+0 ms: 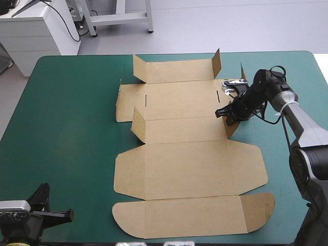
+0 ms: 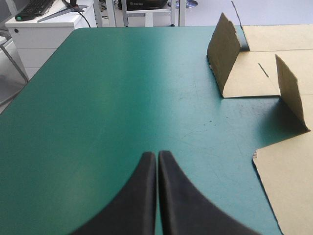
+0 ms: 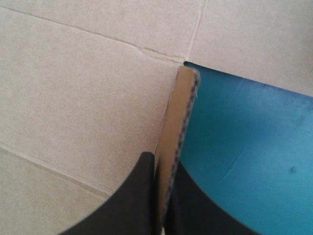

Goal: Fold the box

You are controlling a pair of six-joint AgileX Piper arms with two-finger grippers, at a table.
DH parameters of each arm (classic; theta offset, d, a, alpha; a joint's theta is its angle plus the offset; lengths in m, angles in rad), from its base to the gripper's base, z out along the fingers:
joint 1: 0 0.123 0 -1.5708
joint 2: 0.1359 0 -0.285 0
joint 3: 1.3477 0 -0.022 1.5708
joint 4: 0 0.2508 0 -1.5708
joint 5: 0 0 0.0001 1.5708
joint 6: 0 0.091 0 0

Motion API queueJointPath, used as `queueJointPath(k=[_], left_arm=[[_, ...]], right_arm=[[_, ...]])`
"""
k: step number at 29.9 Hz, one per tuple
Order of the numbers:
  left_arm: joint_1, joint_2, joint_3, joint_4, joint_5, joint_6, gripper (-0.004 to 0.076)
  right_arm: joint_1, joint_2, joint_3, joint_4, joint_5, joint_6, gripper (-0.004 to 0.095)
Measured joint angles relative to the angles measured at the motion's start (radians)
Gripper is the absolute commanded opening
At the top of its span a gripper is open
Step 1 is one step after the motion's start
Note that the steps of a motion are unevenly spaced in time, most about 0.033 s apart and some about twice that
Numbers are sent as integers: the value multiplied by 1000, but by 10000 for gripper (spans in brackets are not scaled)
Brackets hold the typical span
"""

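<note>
Early stage: box [image 1: 187, 174] mostly flat across the frame's centre on the surface [image 1: 66, 128], raised only in places in the upper half. Right pincer [image 1: 228, 114] clamped on a small upright flap [image 1: 231, 127] at centre right; left pincer [image 2: 157, 154] closed, empty, lower left. Leaves most walls to raise and tuck.

Your teal-green counter [image 1: 72, 128] carries one thing directly on it: the brown box [image 1: 189, 169], opened out as a cut sheet. It lies right of the middle, running from close to the far edge down toward the near edge, where its round-cornered end panel sits. Most panels rest flat on the counter, while several side flaps [image 1: 138, 124] in the far half stand raised. The counter's left part is bare, with what may be faint scuffs.
</note>
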Motion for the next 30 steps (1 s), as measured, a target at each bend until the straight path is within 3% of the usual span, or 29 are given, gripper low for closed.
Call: queueJointPath(k=[8, 15, 22, 30], left_arm=[[0, 0, 0, 0, 0, 0, -8], [0, 0, 0, 0, 0, 0, -8], [0, 0, 0, 0, 0, 0, -8], [0, 0, 0, 0, -1, 0, -8]], right_arm=[[46, 25, -216, -129, 88, -116, -21], [165, 90, -313, -164, 102, -329, -21], [290, 128, -371, -201, 102, -613, -21], [332, 138, -420, -220, 28, -860, -21]])
